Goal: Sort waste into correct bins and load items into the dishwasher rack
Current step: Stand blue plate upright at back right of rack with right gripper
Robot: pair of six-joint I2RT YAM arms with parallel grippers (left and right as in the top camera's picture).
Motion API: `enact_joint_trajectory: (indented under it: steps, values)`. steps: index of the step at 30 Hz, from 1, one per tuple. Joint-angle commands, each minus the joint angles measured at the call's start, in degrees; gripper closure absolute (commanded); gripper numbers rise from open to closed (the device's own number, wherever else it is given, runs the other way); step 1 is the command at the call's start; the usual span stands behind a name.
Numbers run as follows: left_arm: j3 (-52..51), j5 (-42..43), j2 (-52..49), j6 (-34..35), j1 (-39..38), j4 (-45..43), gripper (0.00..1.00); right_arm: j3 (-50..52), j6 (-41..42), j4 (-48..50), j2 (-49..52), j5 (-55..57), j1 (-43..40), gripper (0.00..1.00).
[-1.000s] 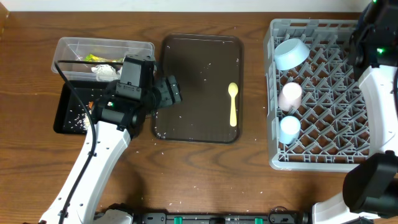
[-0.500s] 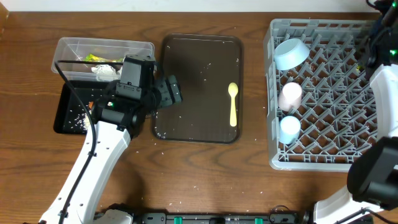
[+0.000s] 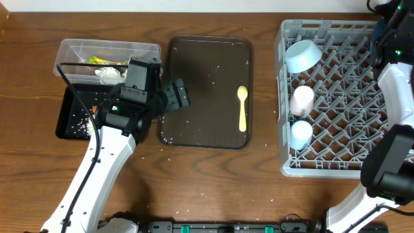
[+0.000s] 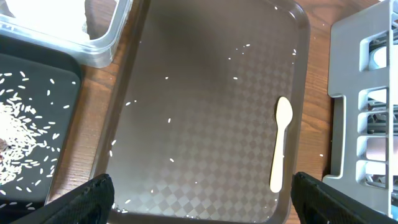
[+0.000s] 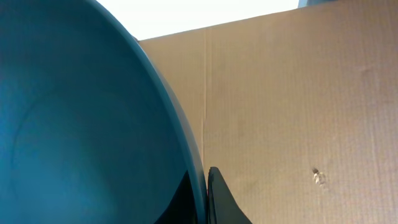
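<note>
- My left arm [image 3: 103, 158] reaches up from 7 o'clock, its wrist turned towards 3 o'clock, over the seam between the bins and the dark brown serving tray [image 3: 194, 77]
- The left gripper [image 4: 200, 198] is spread wide and carries nothing; it hovers over the serving tray's 9 o'clock side, with its fingertips [image 4: 93, 199] in the lower corners of my wrist view
- The clear plastic tub [image 3: 145, 46] sits at 10 o'clock holding a crumpled napkin [image 3: 108, 74] and the yellow-green wrapper [image 3: 97, 60]
- The black tray [image 3: 68, 103], just beside the tub at its 7 o'clock, holds a heap of rice grains [image 4: 15, 134]
- The yellow plastic spoon [image 3: 242, 109] lies flat near the serving tray's 3 o'clock edge, bowl end towards 12, with stray grains around it
- My right arm [image 3: 398, 97] rises along the 3 o'clock edge of the dishwasher rack [image 3: 284, 162], with its wrist at the 1 o'clock corner of the overhead view
- The right gripper [image 5: 208, 198] pinches the rim of the round dark blue plate [image 5: 81, 124], which is held on edge before a cardboard wall [image 5: 298, 112]; I see both fingers, one on each side of the rim
- Down the rack's 9 o'clock side stand the tilted pale blue bowl [image 3: 302, 55], the pink cup [image 3: 302, 98] and the light blue cup [image 3: 301, 133]
</note>
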State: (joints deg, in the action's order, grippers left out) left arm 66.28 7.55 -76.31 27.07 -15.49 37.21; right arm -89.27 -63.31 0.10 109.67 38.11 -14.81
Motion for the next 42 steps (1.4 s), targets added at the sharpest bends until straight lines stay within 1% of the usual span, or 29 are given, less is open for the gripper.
enact_joint_trajectory:
  steps: [1,4,7,9,12,14,15,21,22,23,25,28,29,31,36,39,42]
  values:
    - [1.18,-0.04,0.02,-0.44,-0.09,0.04,0.07,0.15,1.44,-1.20,1.46,0.09,0.24,0.99]
    - [1.18,-0.04,0.02,-0.44,-0.09,0.04,0.07,0.15,2.64,-2.45,1.46,1.07,1.62,0.99]
    - [1.18,-0.04,0.02,-0.44,-0.09,0.04,0.07,0.15,2.64,-5.68,1.46,1.11,3.45,0.89]
    - [1.18,-0.04,0.02,-0.44,-0.09,0.04,0.07,0.15,2.67,-9.35,1.46,1.07,5.03,0.84]
    - [1.18,-0.04,0.02,-0.44,-0.09,0.04,0.07,0.15,3.65,-13.73,1.46,0.87,7.08,0.79]
    - [1.18,-0.04,0.02,-0.44,-0.09,0.04,0.07,0.15,5.29,-14.93,1.46,0.85,8.07,0.76]
    - [1.18,-0.04,0.02,-0.44,-0.09,0.04,0.07,0.15,5.84,-14.95,1.46,0.85,8.28,0.73]
    - [1.18,-0.04,0.02,-0.44,-0.09,0.04,0.07,0.15,11.41,-14.93,1.46,0.87,8.35,0.50]
    - [1.18,-0.04,0.02,-0.44,-0.09,0.04,0.07,0.15,12.39,-14.91,1.46,0.87,8.33,0.42]
    - [1.18,-0.04,0.02,-0.44,-0.09,0.04,0.07,0.15,13.44,-14.86,1.46,0.87,8.20,0.28]
    - [1.18,-0.04,0.02,-0.44,-0.09,0.04,0.07,0.13,15.61,-14.38,1.29,0.87,8.07,0.14]
    - [1.18,-0.04,0.02,-0.44,-0.09,0.04,0.07,0.11,18.34,-13.29,0.44,0.83,8.17,0.02]
    - [1.18,-0.04,0.02,-0.44,-0.09,0.04,0.07,0.09,20.13,-12.61,-0.26,0.79,8.41,0.01]
    - [1.18,-0.04,0.02,-0.44,-0.09,0.04,0.07,0.09,21.92,-12.35,-1.79,-0.79,9.01,0.01]
    - [1.18,-0.04,0.02,-0.44,-0.09,0.04,0.07,0.09,27.23,-13.46,-8.61,-10.73,11.10,0.01]
    - [1.18,-0.04,0.02,-0.44,-0.09,0.04,0.07,0.09,33.05,-16.35,-13.51,-21.22,12.37,0.01]
    - [1.18,-0.04,0.02,-0.44,-0.09,0.04,0.07,0.09,42.25,-20.79,-18.32,-36.41,13.51,0.01]
